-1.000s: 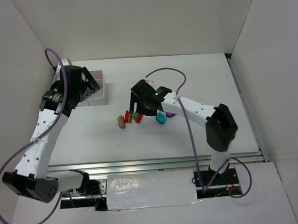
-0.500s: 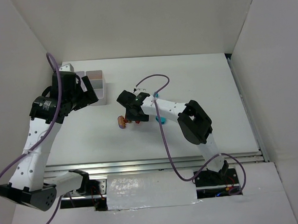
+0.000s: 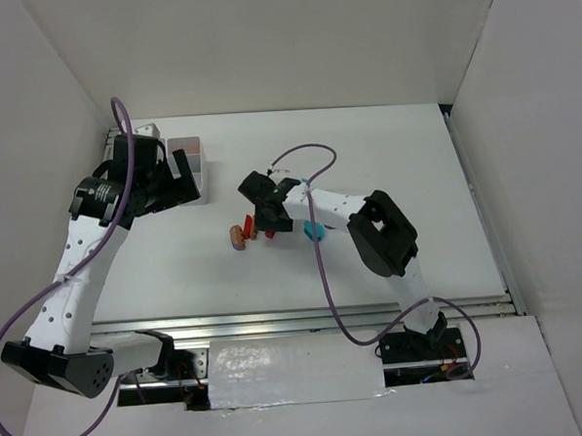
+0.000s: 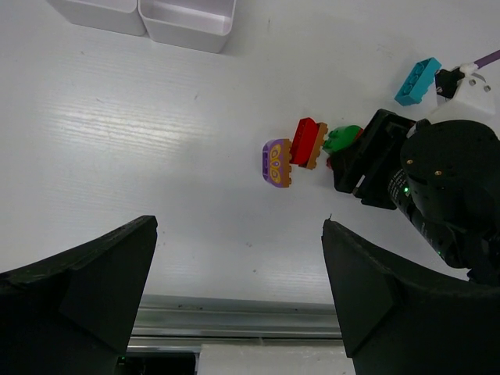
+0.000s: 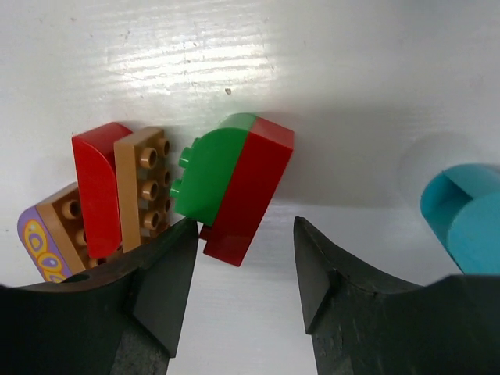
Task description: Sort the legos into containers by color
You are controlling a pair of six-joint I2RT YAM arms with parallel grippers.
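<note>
On the table lies a cluster of legos: a purple-and-brown piece (image 5: 45,234), a red-and-brown piece (image 5: 117,187) and a green-and-red piece (image 5: 230,183). A teal lego (image 5: 462,215) lies apart to the right. My right gripper (image 5: 244,262) is low over the cluster, its jaws partly closed. The green-and-red piece's lower corner sits between the fingers, against the left finger (image 5: 168,266) and clear of the other. From above, this gripper (image 3: 264,222) covers that piece. My left gripper (image 4: 238,273) hangs open and empty near the containers (image 4: 187,19), a white tray (image 3: 192,155).
The left wrist view shows the purple piece (image 4: 276,162), the red-and-brown one (image 4: 308,143), the green one (image 4: 341,138) and the teal one (image 4: 416,81), with the right gripper's black body (image 4: 375,160) beside them. A metal rail (image 3: 306,320) runs along the near table edge.
The right arm has reached down onto the lego cluster, and its jaws have narrowed around the green-and-red piece. The left arm has shifted slightly beside the tray, still open.
</note>
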